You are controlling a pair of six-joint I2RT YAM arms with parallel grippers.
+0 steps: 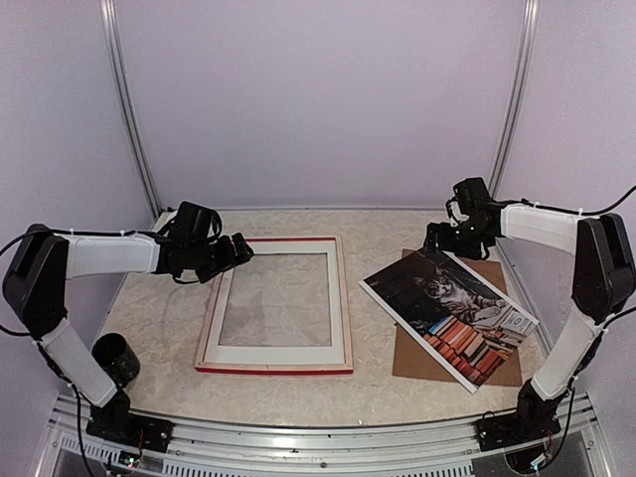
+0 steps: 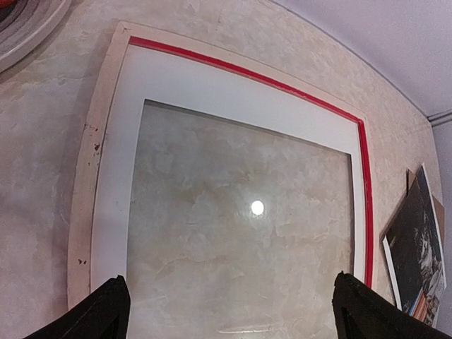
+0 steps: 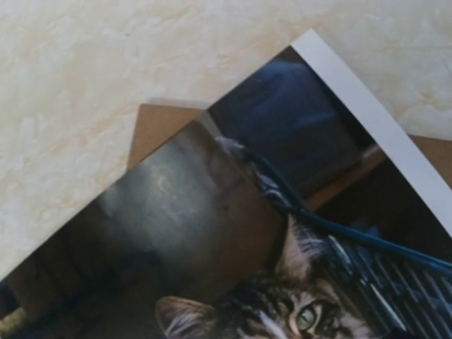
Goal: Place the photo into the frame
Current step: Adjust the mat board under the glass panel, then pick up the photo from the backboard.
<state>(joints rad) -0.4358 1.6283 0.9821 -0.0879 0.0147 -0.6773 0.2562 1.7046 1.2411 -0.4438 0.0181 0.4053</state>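
I'm holding left pincer (image 1: 239,249) and right pincer (image 1: 438,239) spread, empty | risk: glossy cat-on-books print (image 1: 452,310) sliding on brown cardboard backing (image 1: 413,360), creasing before reaching red-edged wooden frame (image 1: 274,356)

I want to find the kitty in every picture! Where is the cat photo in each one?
Top external: the photo lies tilted, picture up, on the right side of the table.
Left wrist: the photo is only a sliver at the right edge.
Right wrist: the photo fills most of the picture.
Shared landmark: the brown board peeking out from under it.
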